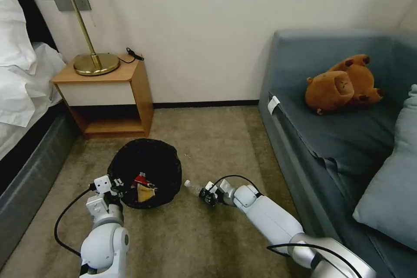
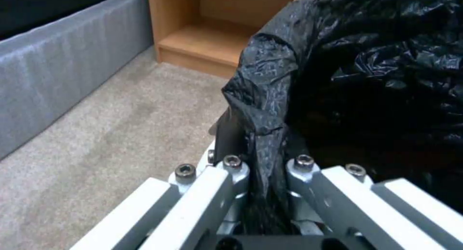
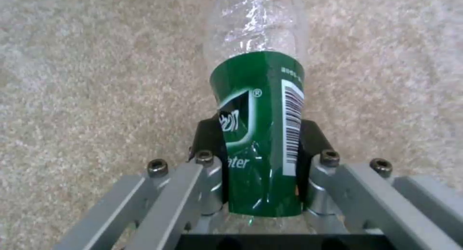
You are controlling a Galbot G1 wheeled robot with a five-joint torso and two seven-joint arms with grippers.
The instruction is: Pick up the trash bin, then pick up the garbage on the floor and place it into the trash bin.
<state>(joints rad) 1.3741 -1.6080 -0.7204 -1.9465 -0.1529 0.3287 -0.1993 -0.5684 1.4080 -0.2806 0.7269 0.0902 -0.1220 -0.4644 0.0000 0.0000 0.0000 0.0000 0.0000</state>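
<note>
While the left end effector (image 1: pixel 116 183) pinched the bag-draped rim of the one trash bin (image 1: pixel 145 160), the right end effector (image 1: pixel 207 194) was clamped on the single clear bottle (image 1: pixel 192 187), its fingers (image 3: pixel 208 138) pressing the green label. The bottle pointed toward the bin, just beside its rim and above the floor (image 1: pixel 208 139). Two pieces of garbage lay inside the bin — a red-and-white packet (image 1: pixel 140 179) and a yellow wrapper (image 1: pixel 144 192). Open carpet stretched between the nightstand (image 1: pixel 108 95) and the sofa (image 1: pixel 339 139) — the bed edge (image 1: pixel 30 169) bounded the left.
</note>
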